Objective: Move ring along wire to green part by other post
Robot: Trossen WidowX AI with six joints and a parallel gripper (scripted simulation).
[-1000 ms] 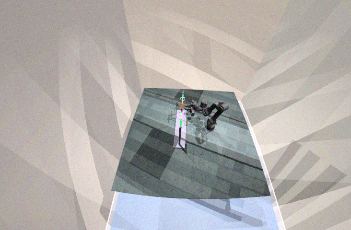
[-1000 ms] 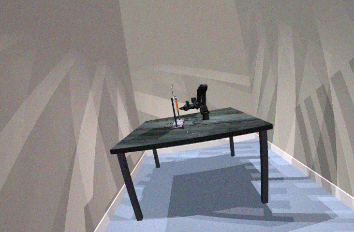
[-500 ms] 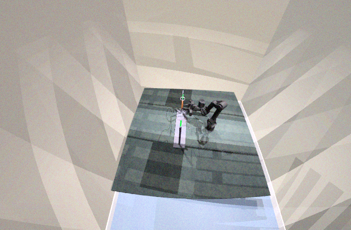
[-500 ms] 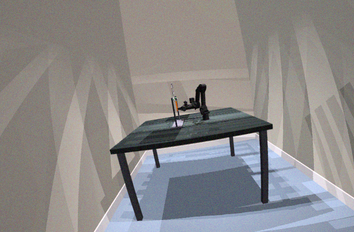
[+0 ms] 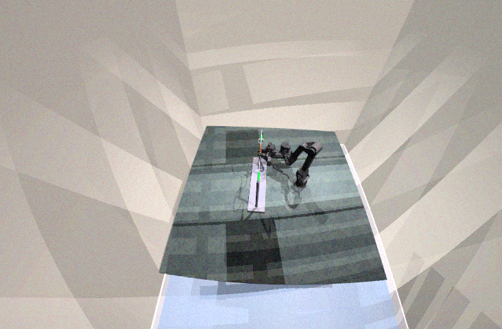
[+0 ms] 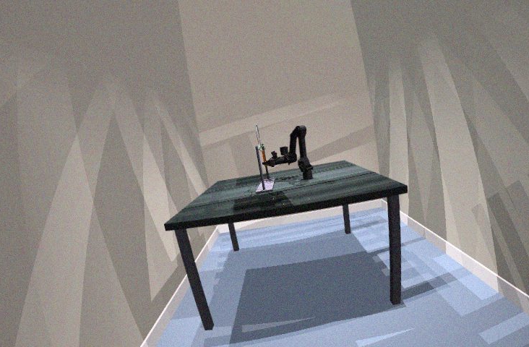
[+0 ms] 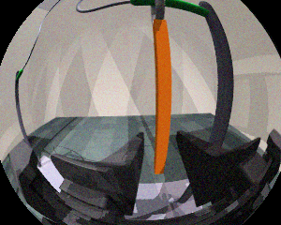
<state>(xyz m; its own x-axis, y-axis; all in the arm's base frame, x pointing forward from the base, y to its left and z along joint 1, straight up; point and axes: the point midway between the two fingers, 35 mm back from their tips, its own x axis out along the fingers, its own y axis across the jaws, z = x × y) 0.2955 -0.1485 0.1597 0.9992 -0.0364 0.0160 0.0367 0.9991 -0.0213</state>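
Observation:
The ring (image 5: 260, 140) (image 6: 261, 147) (image 7: 158, 10) hangs on the green part (image 7: 187, 7) of the wire beside the near post (image 7: 226, 80), the far-end post in the top view. Its orange handle (image 5: 260, 148) (image 6: 264, 156) (image 7: 162, 84) hangs down nearly upright. My gripper (image 5: 259, 154) (image 6: 265, 163) (image 7: 160, 136) is partly open at the handle's lower end. In the wrist view the handle shows between the two fingers, with a gap on each side. The other green part (image 5: 258, 177) (image 7: 20, 74) is bare. Exact finger depth around the handle is hard to tell.
The thin grey wire (image 6: 257, 132) (image 7: 105, 6) bends and rises between the two green parts. The other post (image 5: 257, 195) (image 7: 20, 108) stands at the opposite end of the pale base (image 5: 261, 199) (image 6: 269, 186). The base is on the dark table (image 5: 317, 240) (image 6: 314, 196).

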